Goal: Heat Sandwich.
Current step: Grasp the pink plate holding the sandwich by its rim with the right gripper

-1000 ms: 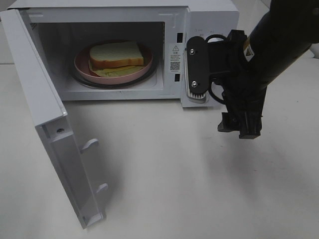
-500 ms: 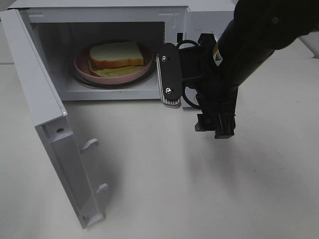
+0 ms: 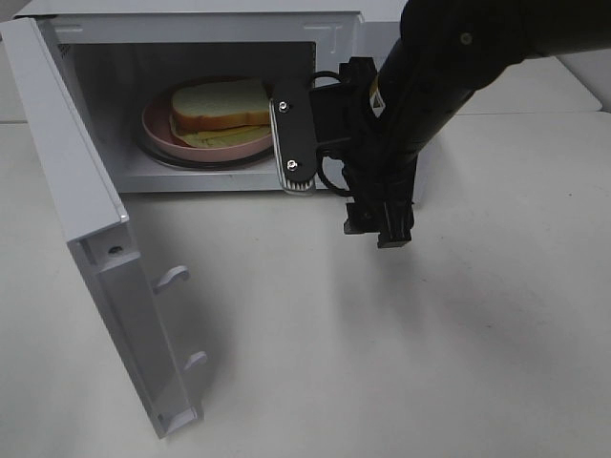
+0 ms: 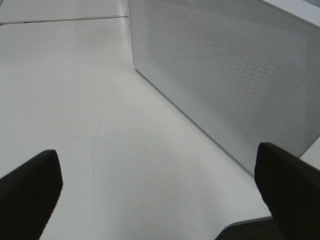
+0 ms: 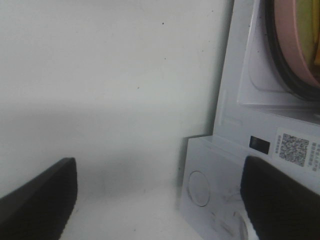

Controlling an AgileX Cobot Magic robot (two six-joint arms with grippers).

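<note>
The sandwich [image 3: 221, 103], white bread with tan crust and yellow-green filling, lies on a pink plate [image 3: 158, 129] inside the open microwave [image 3: 191, 24]. My right gripper [image 3: 304, 186] hangs in front of the right edge of the cavity, just right of the plate, open with nothing between its fingers. The right wrist view shows the plate's rim [image 5: 290, 45] and the microwave's front frame beyond the right gripper [image 5: 160, 200]. My left gripper [image 4: 160, 195] is open and empty, facing a perforated white microwave wall [image 4: 225, 75]; it is out of the high view.
The microwave door [image 3: 95, 248] stands swung open to the left, reaching far forward over the white table [image 3: 382, 363]. A QR-code sticker [image 5: 292, 149] marks the frame beside the cavity. My right arm [image 3: 449, 67] covers the control panel.
My right gripper has moved left along the microwave front, from the control panel to the cavity's right edge. The sandwich, plate and door have stayed put.
</note>
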